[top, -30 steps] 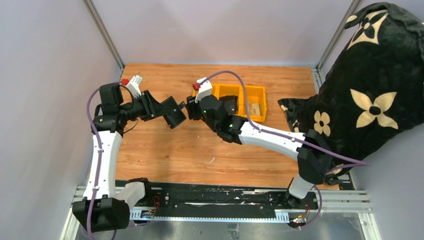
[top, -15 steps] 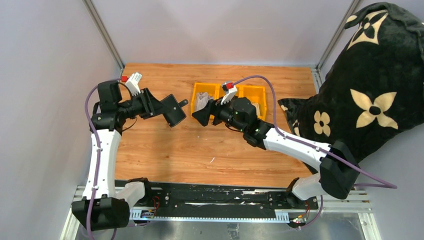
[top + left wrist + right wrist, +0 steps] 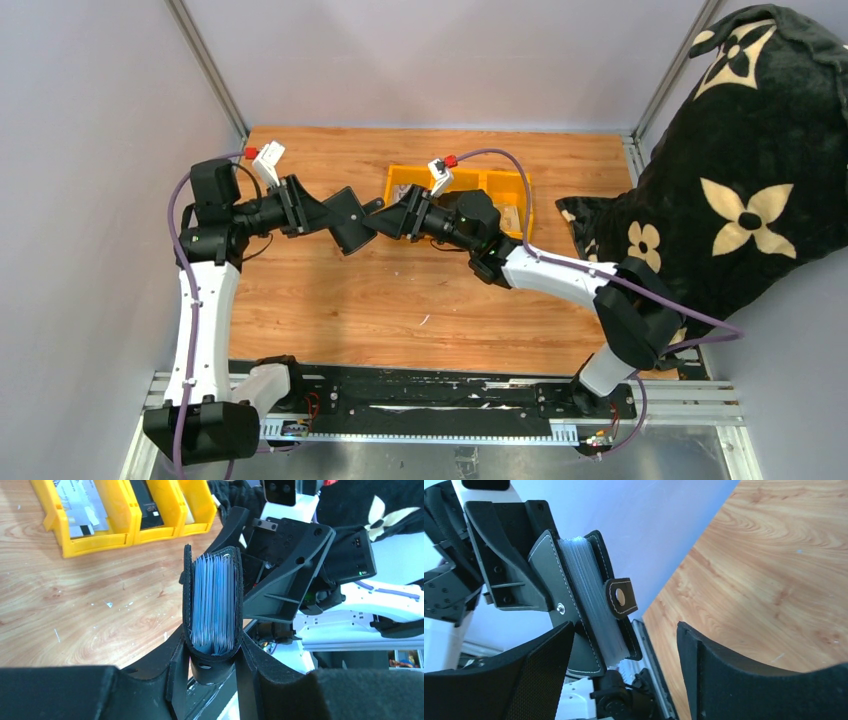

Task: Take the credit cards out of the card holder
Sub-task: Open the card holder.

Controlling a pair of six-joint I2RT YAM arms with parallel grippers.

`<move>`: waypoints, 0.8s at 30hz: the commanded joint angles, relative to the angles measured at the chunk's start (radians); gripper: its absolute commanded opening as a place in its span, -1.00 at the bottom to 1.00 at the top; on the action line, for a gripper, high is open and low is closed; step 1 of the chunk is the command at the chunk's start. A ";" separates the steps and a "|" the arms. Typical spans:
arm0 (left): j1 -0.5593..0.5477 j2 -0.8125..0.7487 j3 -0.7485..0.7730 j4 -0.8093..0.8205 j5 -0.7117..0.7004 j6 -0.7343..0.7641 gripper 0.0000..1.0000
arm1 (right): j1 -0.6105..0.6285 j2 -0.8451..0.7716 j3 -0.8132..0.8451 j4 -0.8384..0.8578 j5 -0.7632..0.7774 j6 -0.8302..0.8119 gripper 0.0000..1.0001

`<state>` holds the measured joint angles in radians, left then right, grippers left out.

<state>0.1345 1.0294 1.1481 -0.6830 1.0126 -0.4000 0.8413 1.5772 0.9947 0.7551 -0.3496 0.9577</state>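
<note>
My left gripper (image 3: pixel 338 214) is shut on the black card holder (image 3: pixel 352 222) and holds it above the table, left of the yellow bins. In the left wrist view the holder (image 3: pixel 187 600) stands on edge between my fingers (image 3: pixel 175 670), with several pale credit cards (image 3: pixel 214 605) packed inside. My right gripper (image 3: pixel 388 222) is open and faces the holder from the right. In the right wrist view the holder (image 3: pixel 546 575), its cards (image 3: pixel 591 605) and its snap strap tab (image 3: pixel 620 597) sit close in front of my open jaws, near the left finger (image 3: pixel 544 675), with the right finger apart from it.
Yellow bins (image 3: pixel 515 190) stand behind my right arm; in the left wrist view the left one (image 3: pixel 115 535) holds pale cards (image 3: pixel 75 505) and the middle one a black item (image 3: pixel 150 505). A black flowered cushion (image 3: pixel 760 170) fills the right side.
My right gripper went right over the yellow bins, then came back left to the holder, open. My left gripper kept the holder almost still.
</note>
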 commanded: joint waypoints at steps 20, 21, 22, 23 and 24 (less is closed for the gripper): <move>-0.002 -0.039 0.089 0.030 0.128 -0.038 -1.00 | -0.038 -0.013 0.061 -0.041 0.057 0.108 -0.39; -0.003 -0.041 0.091 0.030 0.129 -0.040 -1.00 | -0.039 -0.019 0.055 -0.045 0.070 0.106 -0.39; -0.003 -0.041 0.095 0.030 0.130 -0.043 -1.00 | -0.040 -0.023 0.045 -0.046 0.082 0.105 -0.39; -0.003 -0.042 0.098 0.030 0.130 -0.043 -1.00 | -0.041 -0.025 0.041 -0.047 0.088 0.107 -0.38; -0.003 -0.044 0.101 0.031 0.131 -0.045 -1.00 | -0.042 -0.025 0.042 -0.051 0.091 0.106 -0.36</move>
<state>0.1345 1.0142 1.1957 -0.6796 1.0809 -0.4126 0.8165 1.5772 1.0424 0.7761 -0.3157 1.0954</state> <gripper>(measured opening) 0.359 0.310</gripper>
